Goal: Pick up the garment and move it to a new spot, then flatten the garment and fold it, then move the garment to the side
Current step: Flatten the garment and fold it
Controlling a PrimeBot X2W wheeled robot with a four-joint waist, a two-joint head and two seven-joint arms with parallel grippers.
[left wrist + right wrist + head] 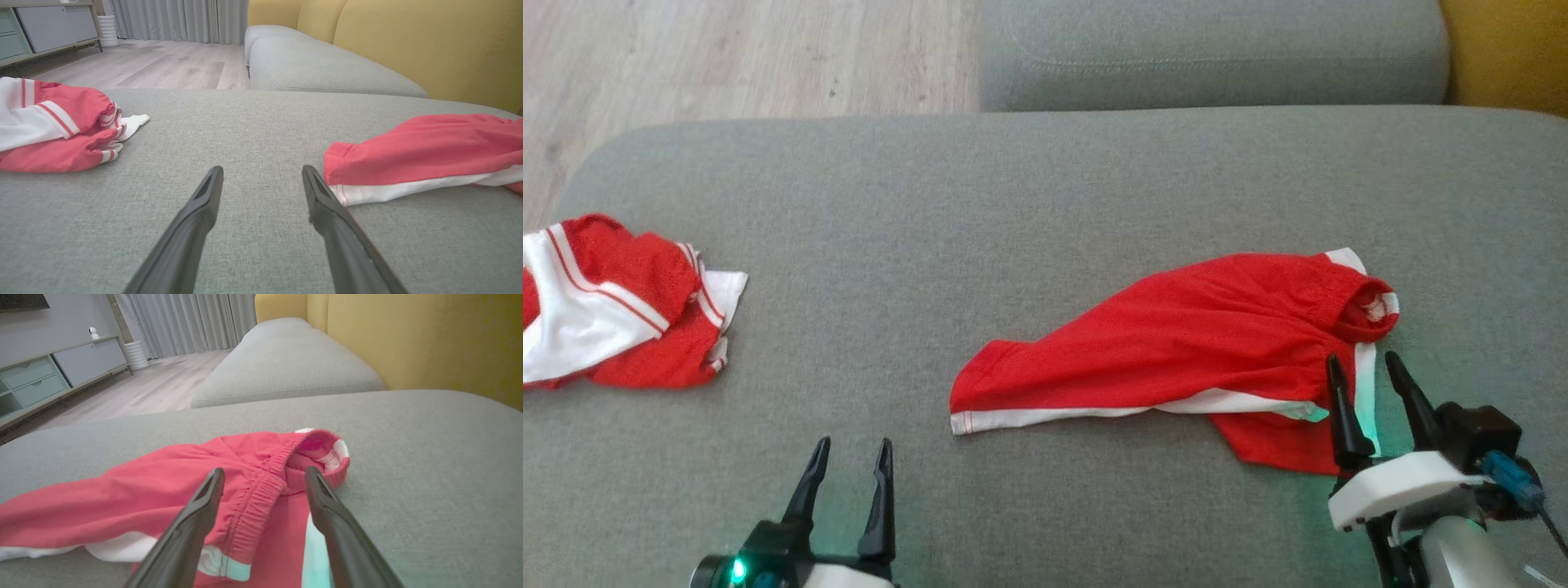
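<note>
The garment [1201, 335], red shorts with white trim, lies crumpled at the centre-right of the grey cushion [1013, 204]. Its elastic waistband [269, 486] is at the right end. My right gripper [1364, 367] stands open at that end, fingers over the waistband, holding nothing. In the right wrist view the right gripper [263, 473] straddles the waistband. My left gripper [854, 449] is open near the front edge, left of the garment's hem [367, 192]. From the left wrist, the left gripper [261, 171] points over bare cushion.
A second red-and-white garment [613, 318] lies bunched at the cushion's left edge. Behind is another grey seat cushion [1209, 49] and a yellow backrest [429, 45]. Wooden floor [727, 49] lies beyond the far left edge.
</note>
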